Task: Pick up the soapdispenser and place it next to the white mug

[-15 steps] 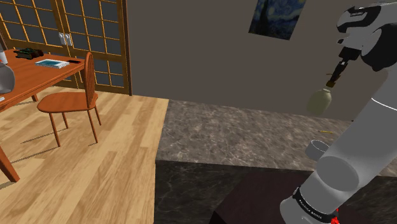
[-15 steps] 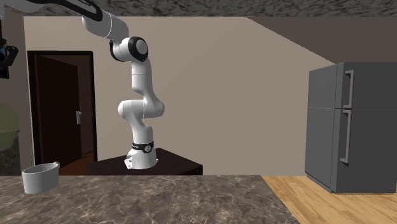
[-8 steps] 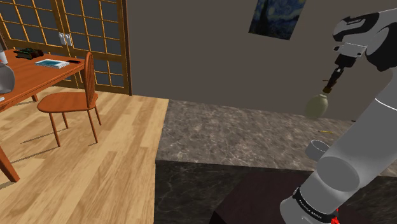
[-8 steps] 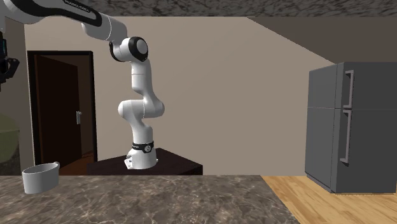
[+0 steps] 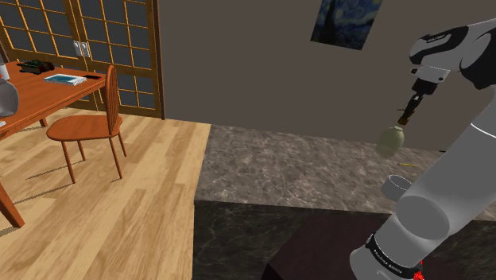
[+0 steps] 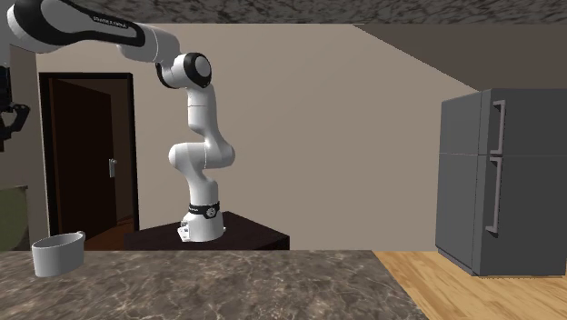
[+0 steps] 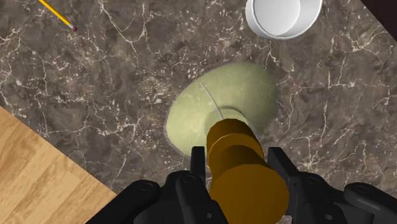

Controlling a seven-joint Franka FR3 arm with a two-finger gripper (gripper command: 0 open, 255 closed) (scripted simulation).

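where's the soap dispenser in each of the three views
Shoulder view: the soap dispenser hangs from the gripper, upper right.
Second exterior view: its pale green body at the left edge, up and left of the white mug.
Wrist view: straight ahead of the gripper, clasped by its top.
Shared landmark: the white mug.

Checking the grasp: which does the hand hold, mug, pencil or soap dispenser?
The green soap dispenser, clasped by its brown pump; mug and pencil sit untouched.
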